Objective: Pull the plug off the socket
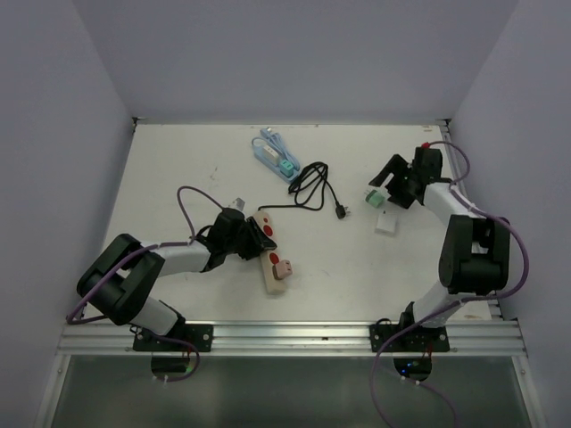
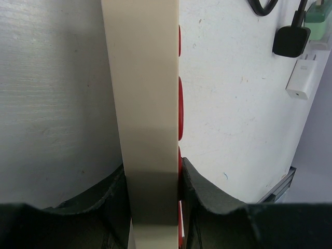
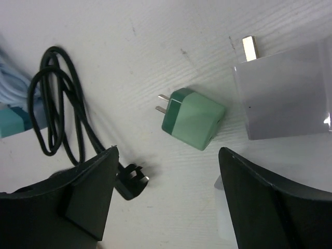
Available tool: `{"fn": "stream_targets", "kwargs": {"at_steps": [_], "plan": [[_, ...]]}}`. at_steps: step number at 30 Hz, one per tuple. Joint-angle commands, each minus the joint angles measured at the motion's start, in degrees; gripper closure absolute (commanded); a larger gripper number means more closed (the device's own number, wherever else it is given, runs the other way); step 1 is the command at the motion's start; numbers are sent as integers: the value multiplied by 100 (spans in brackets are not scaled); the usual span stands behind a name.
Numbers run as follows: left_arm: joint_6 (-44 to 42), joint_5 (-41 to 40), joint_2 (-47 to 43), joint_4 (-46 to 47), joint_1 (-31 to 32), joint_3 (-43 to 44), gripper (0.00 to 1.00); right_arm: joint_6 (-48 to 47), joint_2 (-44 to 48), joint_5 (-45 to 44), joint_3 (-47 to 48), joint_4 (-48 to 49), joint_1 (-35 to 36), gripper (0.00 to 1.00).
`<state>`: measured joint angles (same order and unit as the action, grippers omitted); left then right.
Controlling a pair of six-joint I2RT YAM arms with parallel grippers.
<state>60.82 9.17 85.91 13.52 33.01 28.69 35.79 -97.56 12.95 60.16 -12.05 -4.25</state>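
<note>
Already the green plug (image 3: 194,124) lies loose on the table (image 3: 155,41) beside the white charger (image 3: 282,98), well apart from the power strip (image 2: 145,104) clamped in the left gripper (image 2: 153,181), so the wide-open right gripper (image 3: 167,153) above could knock it skidding by swinging low.

The white table (image 1: 178,178) carries a cream strip (image 2: 148,104) with red sockets, clamped by its long sides between the left gripper's (image 2: 154,171) jaws. A green plug (image 3: 193,118) lies on its side just ahead of the right gripper's (image 3: 167,153) spread jaws. A white charger (image 3: 282,96) lies past one jaw and a coiled black cable (image 3: 57,104) past the other. A blue cable (image 1: 270,149) lies well apart from both grippers.
</note>
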Motion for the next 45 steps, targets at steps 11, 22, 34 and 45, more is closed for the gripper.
{"fn": "stream_targets", "kwargs": {"at_steps": [11,22,34,45], "plan": [[-369,-82,392,-754,-23,-118,100,-608,1652,1561,-207,-892,1162,17],[-202,-310,383,-895,-23,-4,100,313,2109,1474,-1322,-342,3430,17],[-26,-556,506,-965,-23,260,100,815,1635,1052,-1358,54,4459,23],[97,-627,479,-930,-23,252,100,1009,985,893,-1165,520,4775,31]]}}
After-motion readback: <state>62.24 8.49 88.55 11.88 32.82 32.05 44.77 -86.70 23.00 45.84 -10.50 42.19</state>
